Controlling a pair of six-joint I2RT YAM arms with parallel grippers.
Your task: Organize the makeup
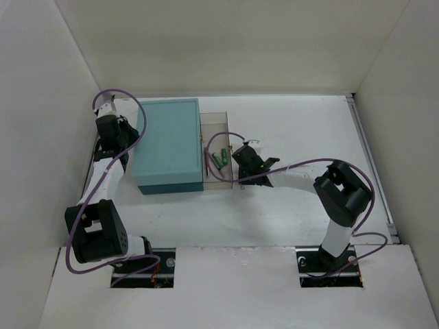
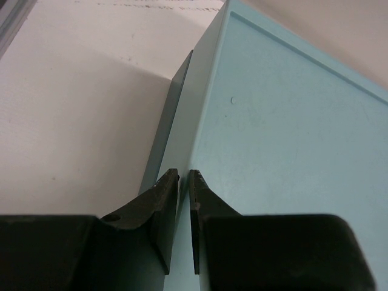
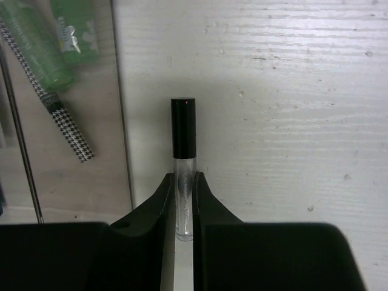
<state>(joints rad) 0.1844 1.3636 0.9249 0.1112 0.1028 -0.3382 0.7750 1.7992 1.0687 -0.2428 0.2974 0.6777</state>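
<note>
My right gripper (image 3: pixel 183 177) is shut on a thin clear tube with a black cap (image 3: pixel 183 130). The tube lies on the white table just right of the clear tray's wall (image 3: pixel 121 121). Inside the tray lie two green tubes (image 3: pixel 60 36) and a black-and-white checked pencil (image 3: pixel 63 118). From above, the right gripper (image 1: pixel 243 156) is at the tray's right side, beside the green tubes (image 1: pixel 218 162). My left gripper (image 2: pixel 183 173) is shut, its tips at the top left edge of the teal box (image 2: pixel 285 133). I cannot tell whether it pinches that edge.
The big teal box (image 1: pixel 167 145) stands left of the clear tray (image 1: pixel 218 123) and touches it. White walls enclose the table on three sides. Purple cables loop from both arms. The left arm (image 1: pixel 103 178) runs along the left wall.
</note>
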